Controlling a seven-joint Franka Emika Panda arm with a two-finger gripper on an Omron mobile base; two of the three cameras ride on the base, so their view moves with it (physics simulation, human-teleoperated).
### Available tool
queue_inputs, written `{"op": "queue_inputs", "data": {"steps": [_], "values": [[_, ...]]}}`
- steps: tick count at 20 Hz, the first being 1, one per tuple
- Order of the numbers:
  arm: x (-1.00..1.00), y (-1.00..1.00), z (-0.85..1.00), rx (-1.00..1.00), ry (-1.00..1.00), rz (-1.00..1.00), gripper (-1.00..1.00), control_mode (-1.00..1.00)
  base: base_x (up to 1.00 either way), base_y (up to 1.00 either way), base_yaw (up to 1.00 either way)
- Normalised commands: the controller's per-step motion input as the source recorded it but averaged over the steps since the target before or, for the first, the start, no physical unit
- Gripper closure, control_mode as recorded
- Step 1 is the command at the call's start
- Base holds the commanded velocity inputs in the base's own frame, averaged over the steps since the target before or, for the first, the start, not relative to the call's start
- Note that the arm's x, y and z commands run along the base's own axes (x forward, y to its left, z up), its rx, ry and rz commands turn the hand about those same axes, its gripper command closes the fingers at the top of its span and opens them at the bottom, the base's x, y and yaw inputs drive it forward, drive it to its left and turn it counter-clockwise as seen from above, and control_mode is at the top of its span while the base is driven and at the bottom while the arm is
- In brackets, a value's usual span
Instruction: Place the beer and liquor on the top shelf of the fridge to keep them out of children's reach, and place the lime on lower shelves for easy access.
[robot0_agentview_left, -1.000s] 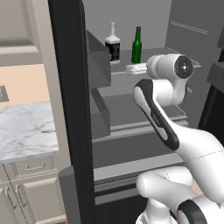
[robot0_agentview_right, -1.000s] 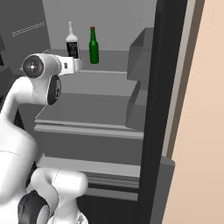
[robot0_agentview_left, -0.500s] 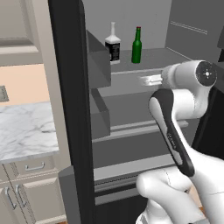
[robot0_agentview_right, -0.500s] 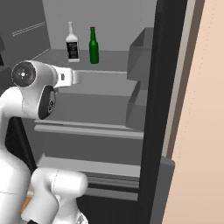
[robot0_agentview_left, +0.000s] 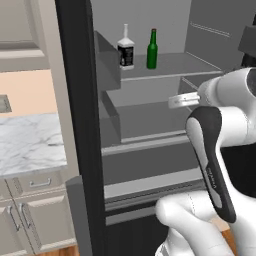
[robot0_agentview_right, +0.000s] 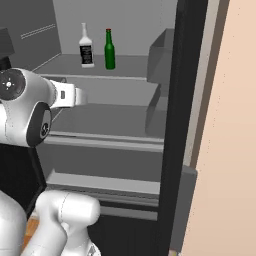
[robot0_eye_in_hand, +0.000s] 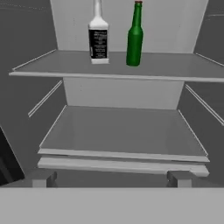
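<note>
The fridge (robot0_agentview_left: 75, 115) stands open. On its top shelf (robot0_eye_in_hand: 175, 66) the liquor (robot0_eye_in_hand: 98, 40), a squat white bottle with a black label, stands upright just left of the beer (robot0_eye_in_hand: 134, 37), a slim green bottle. Both also show upright side by side in the base views, liquor (robot0_agentview_left: 125, 50) and beer (robot0_agentview_left: 152, 50), and liquor (robot0_agentview_right: 86, 47) and beer (robot0_agentview_right: 109, 51). My gripper (robot0_eye_in_hand: 111, 179) is open and empty, drawn back in front of the fridge at about the height of the second shelf (robot0_eye_in_hand: 122, 127), well short of the bottles. The lime is out of view.
Grey door bins (robot0_agentview_left: 107, 62) hang on the left door, and more bins (robot0_agentview_right: 160, 50) on the right one. A marble counter (robot0_agentview_left: 25, 145) with pale drawers below lies to the left of the fridge. A peach wall (robot0_agentview_right: 230, 125) stands on the right.
The hand has pulled back and down from the top shelf, away from the two bottles, and the arm's elbow has swung outward. The bottles have stayed put.
</note>
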Motion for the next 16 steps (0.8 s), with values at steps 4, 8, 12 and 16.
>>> {"op": "queue_inputs", "data": {"steps": [4,8,12,16], "values": [[0.00,0.00,0.00,0.00,0.00,0.00,-1.00,1.00,-0.99,0.00,0.00],[0.00,0.00,0.00,0.00,0.00,0.00,-1.00,1.00,-1.00,0.00,0.00],[0.00,0.00,0.00,0.00,0.00,0.00,-1.00,1.00,-0.89,0.36,0.00],[0.00,0.00,0.00,0.00,0.00,0.00,-1.00,1.00,-0.51,0.84,0.03]]}}
